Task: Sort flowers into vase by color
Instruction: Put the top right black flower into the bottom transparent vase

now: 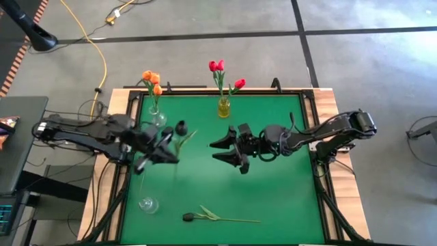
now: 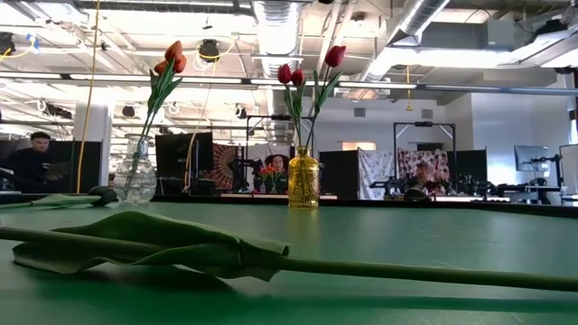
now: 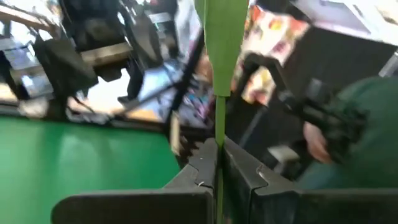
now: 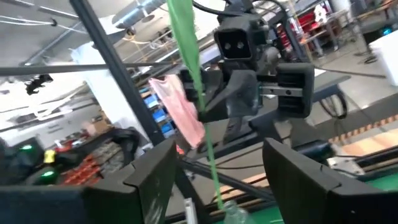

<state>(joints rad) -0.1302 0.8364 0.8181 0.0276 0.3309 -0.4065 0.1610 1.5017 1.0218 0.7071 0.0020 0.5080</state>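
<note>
- On your left, the clear glass vase [image 1: 156, 117] at the table's far edge holds 3 orange tulips [image 1: 151, 78], so that colour looks done.
- An empty clear vase [image 1: 147, 203] stands near the front-left corner of the green table [image 1: 273, 198]; I judge it is meant for the dark flowers.
- Your left gripper [image 1: 164, 145] is clamped tight on the stem of a near-black tulip [image 1: 181, 128], held above the mat between the 2 clear vases; its long green leaf hangs beside the stem.
- A second near-black tulip [image 1: 189, 216] lies flat near the front edge, not yet picked up.
- The yellow vase [image 1: 223, 107] holds 3 red tulips [image 1: 217, 66]: done.
- Your right gripper [image 1: 230, 148] hangs spread wide at mid-table, holding nothing.
</note>
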